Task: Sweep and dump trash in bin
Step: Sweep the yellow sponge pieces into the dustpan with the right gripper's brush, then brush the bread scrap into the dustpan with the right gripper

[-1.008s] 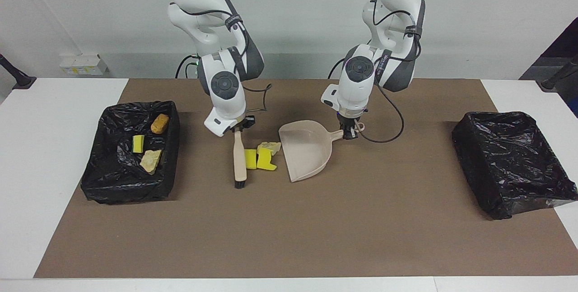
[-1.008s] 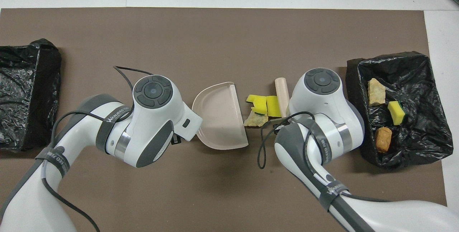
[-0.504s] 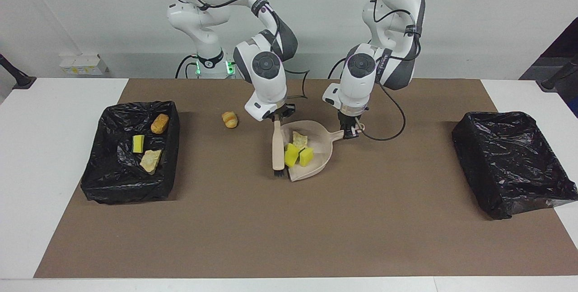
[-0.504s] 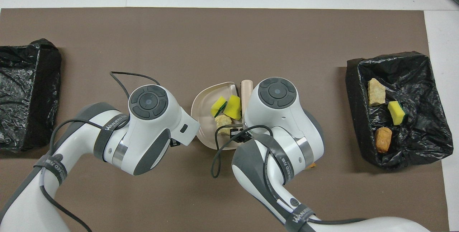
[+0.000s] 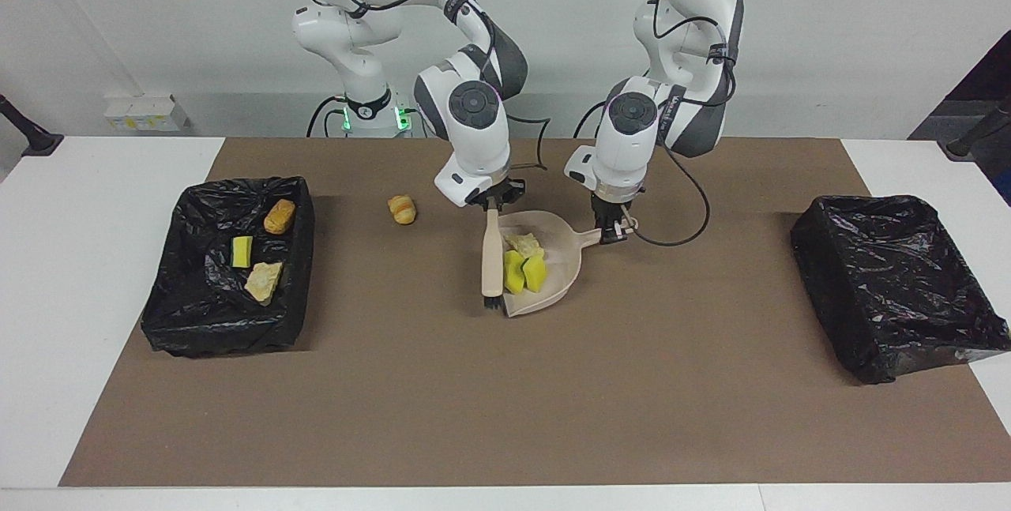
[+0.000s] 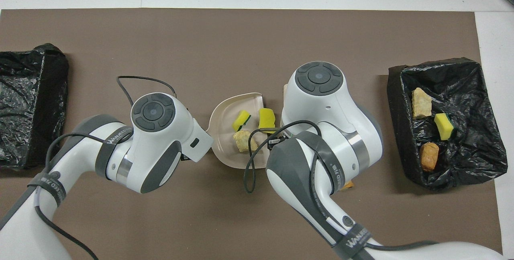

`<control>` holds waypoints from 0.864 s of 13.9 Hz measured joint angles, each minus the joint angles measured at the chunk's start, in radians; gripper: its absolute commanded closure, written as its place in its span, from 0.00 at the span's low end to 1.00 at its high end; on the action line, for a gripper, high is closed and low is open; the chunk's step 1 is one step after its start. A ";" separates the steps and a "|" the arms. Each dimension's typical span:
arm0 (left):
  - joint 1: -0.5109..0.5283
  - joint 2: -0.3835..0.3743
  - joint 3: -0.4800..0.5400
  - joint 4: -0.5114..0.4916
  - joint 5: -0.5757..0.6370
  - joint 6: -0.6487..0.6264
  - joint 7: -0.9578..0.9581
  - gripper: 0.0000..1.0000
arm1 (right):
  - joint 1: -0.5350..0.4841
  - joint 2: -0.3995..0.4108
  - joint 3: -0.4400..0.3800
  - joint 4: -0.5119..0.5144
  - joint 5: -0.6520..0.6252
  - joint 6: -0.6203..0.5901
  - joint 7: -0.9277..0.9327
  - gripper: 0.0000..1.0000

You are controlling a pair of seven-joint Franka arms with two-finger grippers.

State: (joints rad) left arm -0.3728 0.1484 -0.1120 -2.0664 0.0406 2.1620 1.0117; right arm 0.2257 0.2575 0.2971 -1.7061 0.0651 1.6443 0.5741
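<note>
I start nearest to the robots. The right gripper [image 5: 491, 203] is closed on the handle of the brush [image 5: 492, 254], and the left gripper [image 5: 612, 233] is closed on the handle of the dustpan [image 5: 558, 282]. The brush stands along the open edge of the dustpan, its bristles lifted above the brown mat [image 5: 505, 400].

One brown croissant piece [image 5: 402, 208] lies alone on the mat, nearer to the robots than the pan's mouth and toward the right arm's end. I think this is the first risk: if I go to dump now, this piece is left out, and a new sweep is needed.

In the dustpan I see three pieces: a tan bread lump [image 5: 524, 243] and two yellow sponge chunks [image 5: 524, 272]. The sponges sit close to the open edge, just beside the brush. If I lift the brush away and tilt the pan forward, I judge they can roll out again. A fast carry can do the same, because they are light.

The black bin [image 5: 227, 270] at the right arm's end already holds three scraps [image 5: 263, 280]. The other black bin [image 5: 896, 282], at the left arm's end, shows no scraps. The pan is well apart from both.
</note>
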 measured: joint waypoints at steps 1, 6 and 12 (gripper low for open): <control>0.014 -0.001 0.001 0.000 0.000 -0.003 0.018 1.00 | -0.019 -0.001 0.000 -0.002 -0.009 -0.035 0.000 1.00; 0.008 -0.025 -0.006 0.001 0.000 -0.077 0.033 1.00 | -0.110 -0.071 0.000 -0.170 -0.044 -0.086 -0.035 1.00; -0.088 -0.060 -0.012 -0.022 0.000 -0.109 -0.027 1.00 | -0.239 -0.165 -0.002 -0.332 -0.099 -0.147 -0.066 1.00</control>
State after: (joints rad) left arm -0.4608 0.0884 -0.1243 -2.0882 0.0407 2.0526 0.9846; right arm -0.0130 0.0929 0.2954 -2.0382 -0.0343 1.4977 0.5083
